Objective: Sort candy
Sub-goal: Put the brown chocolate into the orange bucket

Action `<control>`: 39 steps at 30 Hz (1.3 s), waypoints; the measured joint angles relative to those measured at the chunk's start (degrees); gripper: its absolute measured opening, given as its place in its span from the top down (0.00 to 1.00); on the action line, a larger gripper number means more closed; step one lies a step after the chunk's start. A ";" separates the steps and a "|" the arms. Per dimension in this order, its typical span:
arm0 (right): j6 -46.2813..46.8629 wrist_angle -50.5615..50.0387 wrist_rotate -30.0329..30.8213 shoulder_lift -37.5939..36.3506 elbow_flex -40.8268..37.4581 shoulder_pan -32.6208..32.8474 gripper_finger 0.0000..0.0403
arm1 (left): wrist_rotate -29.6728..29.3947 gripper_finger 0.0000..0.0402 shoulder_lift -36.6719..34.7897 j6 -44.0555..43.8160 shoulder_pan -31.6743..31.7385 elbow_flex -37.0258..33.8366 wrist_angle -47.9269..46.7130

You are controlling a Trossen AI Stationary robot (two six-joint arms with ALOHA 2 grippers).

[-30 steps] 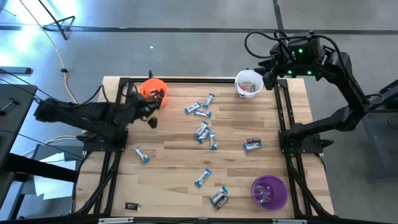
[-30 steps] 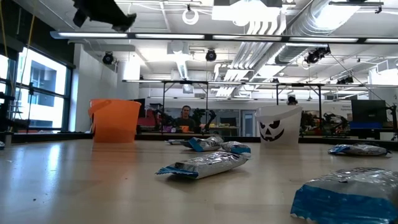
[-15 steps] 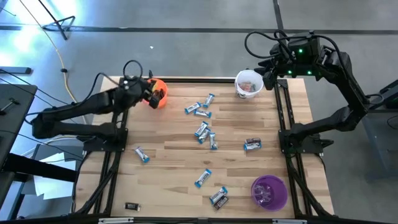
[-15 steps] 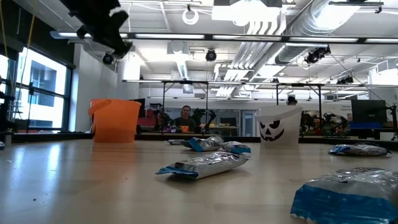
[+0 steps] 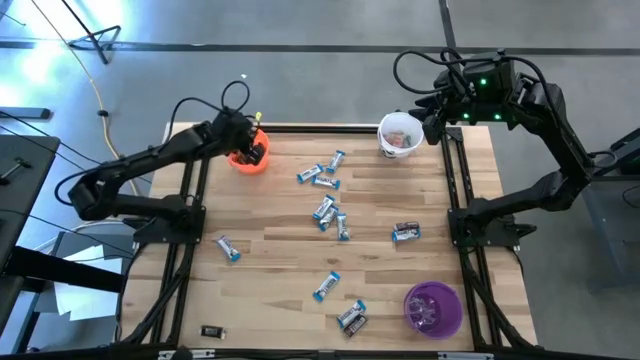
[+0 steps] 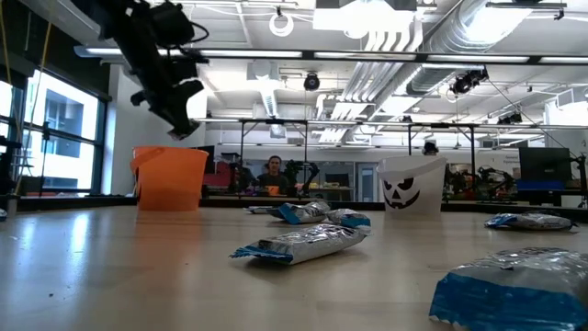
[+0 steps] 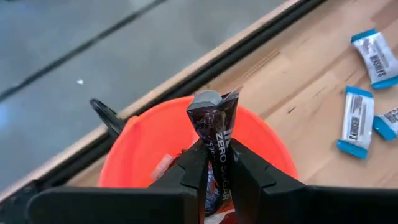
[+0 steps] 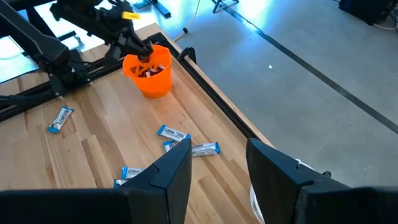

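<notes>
Your left end effector (image 7: pixel 216 163) hangs over the orange cup (image 5: pixel 247 150) at the worktop's (image 5: pixel 280 250) far left corner, its fingers pinched on a dark candy (image 7: pixel 214 124) just above the cup's mouth. Your right end effector (image 8: pixel 217 165) waits with fingers apart beside the white cup (image 5: pixel 400 134) at the far right edge. A purple cup (image 5: pixel 432 308) stands near the front right corner. You have two candies along the left side; about a dozen candy pieces (image 5: pixel 330 215) scatter across the middle.

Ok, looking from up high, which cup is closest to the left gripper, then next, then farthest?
1. Orange cup, right under the left gripper, at the far left corner.
2. White cup, far right corner.
3. Purple cup, near right corner.
</notes>
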 joint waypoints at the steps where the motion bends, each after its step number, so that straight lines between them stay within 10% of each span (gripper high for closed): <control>1: -0.01 0.00 0.00 0.00 0.00 -0.02 0.63 | 0.67 0.89 0.66 -0.02 0.54 0.00 0.07; 22: 0.00 0.01 0.00 -0.01 0.00 0.00 0.63 | 2.95 0.68 2.33 1.93 2.75 0.00 -3.19; 39: 0.00 0.02 0.00 0.00 0.00 -0.02 0.63 | 36.64 0.68 -8.93 -19.11 -10.39 0.00 -13.18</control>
